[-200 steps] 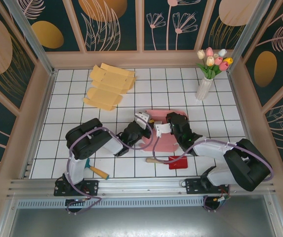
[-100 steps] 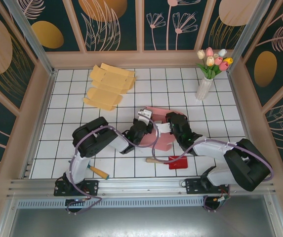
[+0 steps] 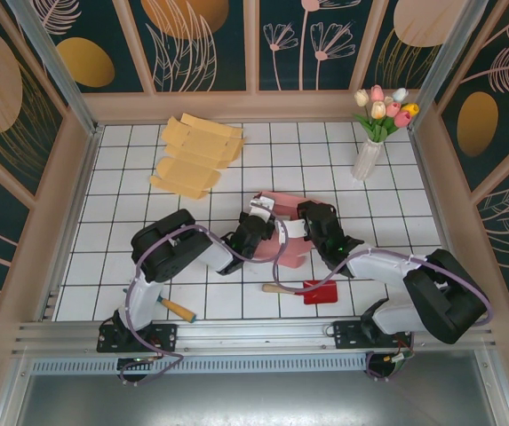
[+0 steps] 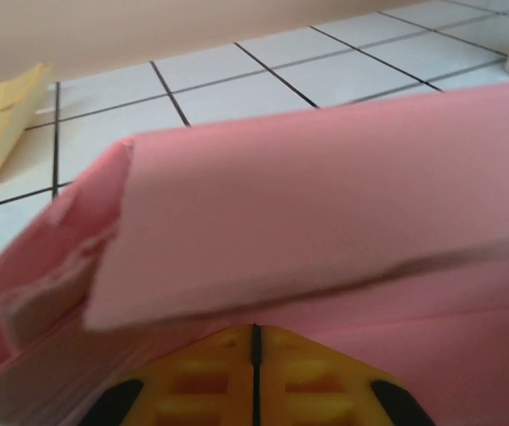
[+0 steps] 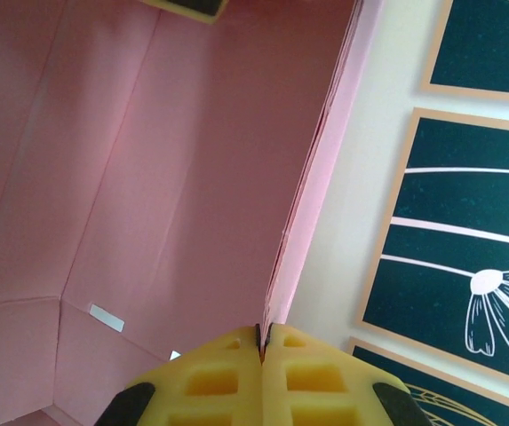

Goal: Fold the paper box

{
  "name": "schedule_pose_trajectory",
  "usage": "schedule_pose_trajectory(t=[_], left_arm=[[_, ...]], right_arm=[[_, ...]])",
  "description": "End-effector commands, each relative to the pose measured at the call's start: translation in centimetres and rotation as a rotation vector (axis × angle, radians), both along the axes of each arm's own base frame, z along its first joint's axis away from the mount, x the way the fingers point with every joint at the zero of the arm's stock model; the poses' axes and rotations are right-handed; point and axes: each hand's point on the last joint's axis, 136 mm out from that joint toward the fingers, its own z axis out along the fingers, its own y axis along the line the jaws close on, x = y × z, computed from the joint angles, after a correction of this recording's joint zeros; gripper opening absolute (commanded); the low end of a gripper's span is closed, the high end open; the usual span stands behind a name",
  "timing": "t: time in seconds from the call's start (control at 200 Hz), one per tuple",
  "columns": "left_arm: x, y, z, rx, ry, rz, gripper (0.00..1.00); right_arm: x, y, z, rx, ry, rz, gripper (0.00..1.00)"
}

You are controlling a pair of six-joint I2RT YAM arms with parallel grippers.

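The paper box (image 3: pixel 291 257) stands half-formed on the tabletop (image 3: pixel 130 177), directly between the two claws, which meet at it from opposite sides. The right claw (image 3: pixel 286 232) has its fingers pressed together on the upper edge of one pink wall. In the right wrist view that edge runs straight into the seam of the right claw (image 5: pixel 261 335), likely to keep the wall upright while the other side is worked. The left claw (image 3: pixel 268 224) is also closed. In its own view a pink flap of the paper box (image 4: pixel 325 204) leans over just ahead of the left claw (image 4: pixel 254 342), which seems to nip the sheet beneath it, probably to steady the base. Ahead of the right claw, the inside of the paper box (image 5: pixel 147 177) is bare creased panels, with nothing in it. Well beyond the right claw and to its right, a white vase (image 3: pixel 367 160) holds tulips (image 3: pixel 383 108)
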Motion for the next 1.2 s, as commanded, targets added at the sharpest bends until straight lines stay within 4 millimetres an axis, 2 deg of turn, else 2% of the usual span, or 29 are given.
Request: schedule_pose_trajectory(t=[0.0, 0.25, 0.585, 0.716, 0.871, 1.196], left_arm=[[-0.7, 0.2, 0.9, 0.002, 0.033, -0.090, 0.15], [-3.8, 0.8, 2.6, -0.055, 0.058, -0.254, 0.31], [-5.3, 4.4, 3.2, -0.096, 0.079, -0.290, 0.32], [-4.5, 5.3, 2.7, -0.111, 0.106, -0.294, 0.33], [-3.0, 4.3, 1.2, -0.113, 0.149, -0.320, 0.34], [-1.8, 0.9, 0.6, -0.158, 0.177, -0.416, 0.33]], right_arm=[[-0.7, -0.7, -1.3, -0.016, 0.077, -0.008, 0.00], [-0.8, -0.6, -1.5, -0.015, 0.087, -0.008, 0.00], [-0.9, -0.6, -1.6, -0.015, 0.101, -0.007, 0.00], [-1.0, -0.6, -1.6, -0.017, 0.103, -0.004, 0.00], [-1.0, -0.6, -1.7, -0.019, 0.106, -0.003, 0.00], [-1.0, -0.5, -1.8, -0.021, 0.111, 0.005, 0.00]])
